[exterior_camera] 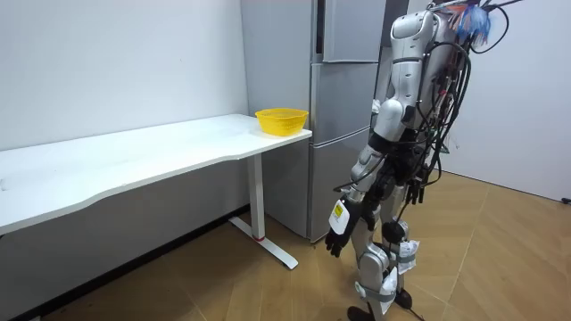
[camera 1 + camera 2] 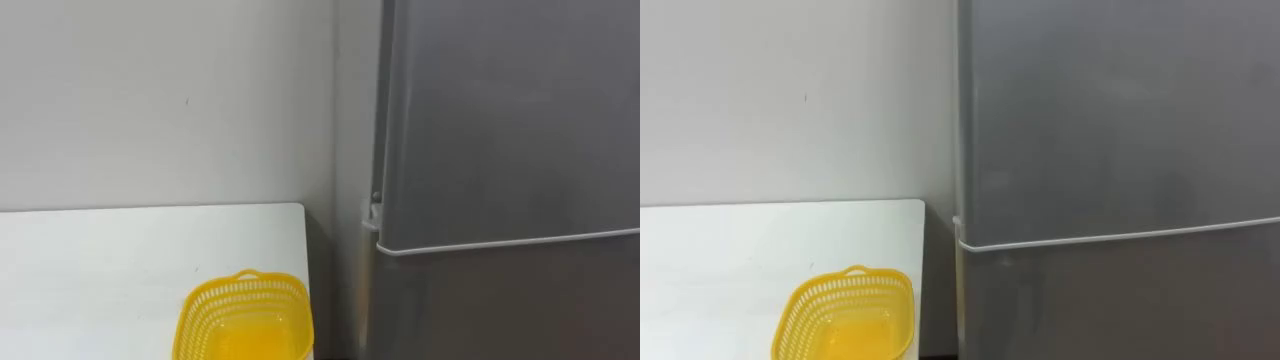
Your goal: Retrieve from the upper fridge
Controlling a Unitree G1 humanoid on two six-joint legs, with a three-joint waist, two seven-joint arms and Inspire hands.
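Observation:
A tall grey fridge stands right in front of me, its upper door (image 2: 510, 120) shut. A pale seam (image 2: 500, 242) divides that door from the lower door (image 2: 1120, 300), which is shut too. In the room view I stand facing the fridge (image 1: 343, 53), about a step away. My left hand (image 1: 337, 234) hangs low beside my thigh, its fingers relaxed and holding nothing. My right hand (image 1: 414, 190) hangs at my far side, half hidden by cables. The inside of the fridge is hidden.
To the left of the fridge is a white table (image 2: 120, 260) set against the wall. An empty yellow mesh basket (image 2: 240, 292) sits on the table corner nearest the fridge. A narrow gap separates table and fridge. Wooden floor (image 1: 268, 285) lies around me.

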